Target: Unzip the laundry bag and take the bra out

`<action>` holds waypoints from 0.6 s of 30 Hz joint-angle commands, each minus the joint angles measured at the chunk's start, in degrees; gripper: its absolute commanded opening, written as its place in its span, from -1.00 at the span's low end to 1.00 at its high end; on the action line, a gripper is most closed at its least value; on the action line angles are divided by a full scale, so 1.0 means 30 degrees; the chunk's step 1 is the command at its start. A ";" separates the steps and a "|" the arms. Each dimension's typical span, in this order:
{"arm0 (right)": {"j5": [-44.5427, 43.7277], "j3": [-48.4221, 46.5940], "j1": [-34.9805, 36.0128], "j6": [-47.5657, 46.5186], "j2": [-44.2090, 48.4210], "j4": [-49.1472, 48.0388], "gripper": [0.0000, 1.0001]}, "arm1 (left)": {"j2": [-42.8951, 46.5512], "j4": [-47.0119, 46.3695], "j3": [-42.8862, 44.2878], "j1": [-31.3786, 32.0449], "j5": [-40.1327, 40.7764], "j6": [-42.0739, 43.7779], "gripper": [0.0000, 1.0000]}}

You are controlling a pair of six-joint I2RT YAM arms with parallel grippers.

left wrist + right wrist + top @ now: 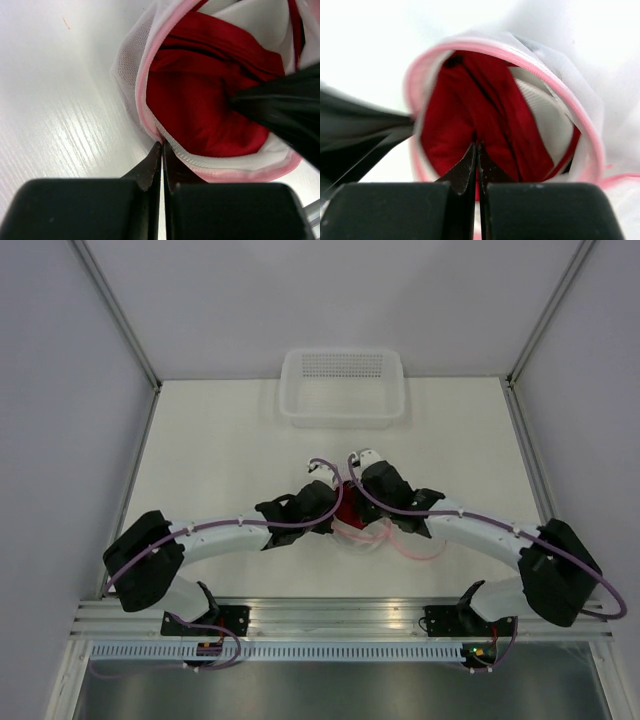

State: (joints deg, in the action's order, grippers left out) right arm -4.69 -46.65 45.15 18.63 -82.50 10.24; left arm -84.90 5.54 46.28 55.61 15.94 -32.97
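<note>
Red bra inside open pink-trimmed laundry bag

A white, faintly grained counter is bounded by walls on three sides. A clear plastic basket is set on it at the far edge, and the laundry bag is rested near the middle, well apart from the basket. A pink strand, perhaps the bag's trim, is trailed just beside the bag. A small orange speck is seen on the surface.
</note>
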 commanded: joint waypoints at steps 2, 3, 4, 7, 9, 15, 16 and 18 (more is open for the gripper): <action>0.2144 0.0170 0.0069 0.0585 0.4056 0.0277 -0.99 | 0.0586 -0.0705 -0.0164 -0.0111 -0.0100 -0.0699 -0.95; 0.2381 0.0112 0.0040 0.0586 0.5048 0.0423 -0.99 | 0.0644 -0.0646 -0.0164 -0.0140 -0.0013 -0.0757 -0.95; 0.2818 0.0054 0.0068 0.0644 0.5522 0.0744 -0.99 | 0.0674 -0.0588 -0.0135 -0.0140 0.0075 -0.0758 -0.95; 0.3260 -0.0005 0.0010 0.0849 0.7105 0.1272 -0.99 | 0.0908 -0.0470 -0.0134 -0.0140 0.0280 -0.0875 -0.95; 0.3818 -0.0005 0.0069 0.1140 0.8040 0.1333 -0.99 | 0.1170 -0.0295 -0.0134 -0.0227 0.0484 -0.0992 -0.96; 0.2536 0.0345 0.0040 0.2048 1.1053 -0.0211 -0.99 | 0.1904 -0.0206 -0.0368 -0.0257 0.0283 -0.1285 -0.96; 0.2385 0.0375 0.0068 0.2051 1.1586 -0.0742 -0.99 | 0.1992 -0.0206 -0.0398 -0.0257 0.0223 -0.1285 -0.96; 0.1859 -0.0178 0.0040 0.2110 1.2524 -0.1476 -0.99 | 0.2051 -0.0148 -0.0456 -0.0257 -0.0040 -0.1285 -0.95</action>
State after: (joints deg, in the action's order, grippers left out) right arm 3.53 -45.25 45.17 23.20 -49.91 13.17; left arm -80.53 5.69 45.56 55.02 16.34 -35.03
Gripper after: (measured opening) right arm 0.007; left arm 0.025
